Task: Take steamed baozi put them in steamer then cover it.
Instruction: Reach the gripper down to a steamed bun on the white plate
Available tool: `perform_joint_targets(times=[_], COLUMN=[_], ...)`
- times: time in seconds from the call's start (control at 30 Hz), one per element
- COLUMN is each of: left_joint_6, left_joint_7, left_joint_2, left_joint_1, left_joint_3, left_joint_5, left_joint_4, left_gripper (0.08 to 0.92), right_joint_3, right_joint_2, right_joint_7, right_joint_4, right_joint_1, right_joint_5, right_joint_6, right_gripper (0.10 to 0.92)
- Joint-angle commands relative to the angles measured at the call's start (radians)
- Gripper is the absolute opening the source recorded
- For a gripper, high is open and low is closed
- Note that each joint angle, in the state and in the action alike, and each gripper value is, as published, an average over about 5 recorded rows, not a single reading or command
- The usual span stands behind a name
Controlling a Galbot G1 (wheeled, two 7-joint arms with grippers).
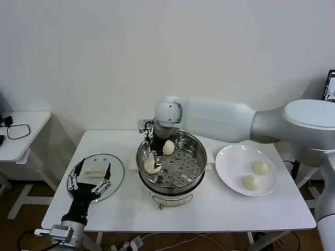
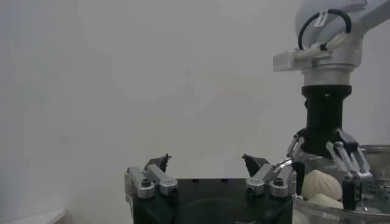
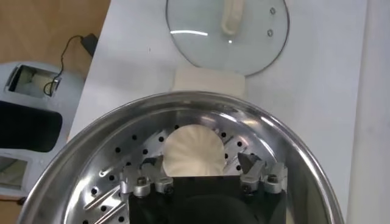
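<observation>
The steamer [image 1: 184, 178] stands mid-table with two baozi on its perforated tray. My right gripper [image 1: 152, 158] reaches down into it, open, its fingers on either side of the front-left baozi [image 1: 151, 166]. In the right wrist view this baozi [image 3: 194, 149] rests on the tray between the spread fingertips [image 3: 247, 164]. The second baozi [image 1: 168, 147] lies just right of the gripper. Two more baozi [image 1: 260, 168] [image 1: 250, 182] sit on the white plate [image 1: 230, 157]. The glass cover [image 1: 118, 175] lies flat at the left. My left gripper [image 1: 89, 180] hovers over it, open and empty.
The plate sits right of the steamer near the table's right edge. A second white table [image 1: 21, 136] stands at the far left with a cable on it. In the left wrist view, the right arm's gripper [image 2: 326, 164] stands over the steamer rim.
</observation>
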Motion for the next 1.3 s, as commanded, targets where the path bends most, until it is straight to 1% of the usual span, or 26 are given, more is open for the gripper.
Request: perform_joint_targets(times=[0.03,0.13,0.27,0.37,0.47,0.67,0.77,0.93,1.07,1.3], left_joint_6=[0.002,0.004,0.004,0.004,0.003,0.001,0.0,-0.001,-0.002,-0.002], left_joint_7=[-0.002,-0.003,-0.004,-0.005,-0.006,-0.006,-0.006,-0.006,-0.006,-0.006], left_joint_2=[-0.004,-0.006,-0.007,-0.009,-0.01,-0.014,-0.015,-0.014,-0.015,-0.017], left_joint_1=[0.005,0.009,0.015,0.019,0.022,0.02,0.019,0.018,0.015,0.011], left_joint_3=[0.006,0.011,0.015,0.016,0.019,0.025,0.024,0.019,0.021,0.026], left_joint_5=[0.004,0.006,0.009,0.01,0.014,0.022,0.024,0.024,0.028,0.035], left_joint_4=[-0.02,-0.027,-0.032,-0.037,-0.039,-0.031,-0.027,-0.02,-0.012,-0.009], left_gripper=[0.823,0.823,0.823,0.823,0.823,0.823,0.823,0.823,0.823,0.823], right_joint_3=[-0.036,-0.044,-0.016,0.052,0.168,0.398,0.488,0.594,0.655,0.683], right_joint_2=[-0.362,-0.506,-0.66,-0.733,-0.771,-0.759,-0.73,-0.679,-0.642,-0.59], right_joint_7=[-0.127,-0.188,-0.253,-0.297,-0.324,-0.335,-0.327,-0.312,-0.295,-0.271], right_joint_4=[0.206,0.25,0.257,0.232,0.187,0.085,0.026,-0.072,-0.124,-0.166], right_joint_1=[0.178,0.178,0.103,-0.018,-0.17,-0.43,-0.538,-0.636,-0.681,-0.7], right_joint_5=[-0.026,-0.113,-0.269,-0.394,-0.492,-0.669,-0.715,-0.788,-0.828,-0.84], right_joint_6=[0.076,0.131,0.206,0.25,0.278,0.313,0.322,0.346,0.357,0.363], right_gripper=[0.823,0.823,0.823,0.823,0.823,0.823,0.823,0.823,0.823,0.823])
